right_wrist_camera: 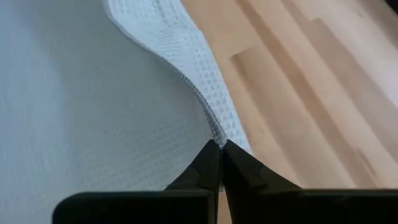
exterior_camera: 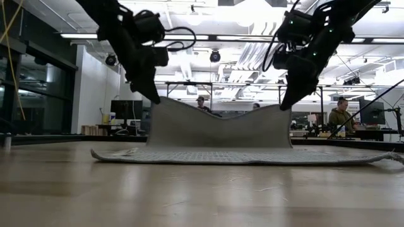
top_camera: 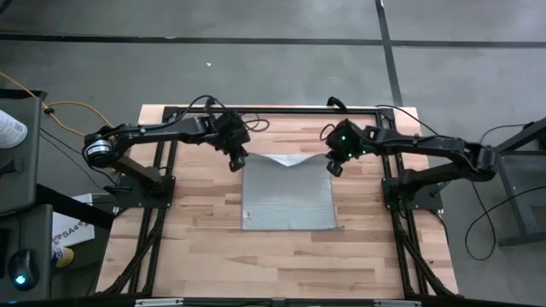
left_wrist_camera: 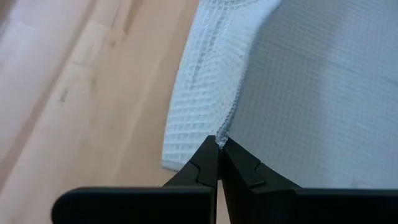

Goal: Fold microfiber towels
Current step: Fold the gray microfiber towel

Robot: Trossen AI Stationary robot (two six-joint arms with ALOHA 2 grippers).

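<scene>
While both arms hung over the far half of the wooden surface (top_camera: 196, 247), what mattered was how the cloth lay beneath them. On the left, the left pincer (top_camera: 236, 159) was pinched tight on the far left corner of the light grey microfiber towel (top_camera: 287, 200), its fingers (left_wrist_camera: 205, 168) meeting on the hem with the ribbed weave bunched just ahead of them. From that corner the lifted edge sagged toward the middle and rose again, as the low view showed, like a shallow hammock strung between two posts. On the right, the right pincer (top_camera: 333, 166) was likewise clamped on the far right corner, its fingers (right_wrist_camera: 208, 165) closed on the hem.

Everything else of the towel lay flat on the surface, stretching away from both pincers toward the near edge, roughly centred between the two arm bases. So the free near hem sat straight ahead of the held edge, parallel to the line joining the two pincers. Neither arm was nearer to it than the other; each stood over its own side. I judged that the fold would call for carrying the raised edge evenly across the flat part toward that near hem, both corners level, or the crease would run crooked.
</scene>
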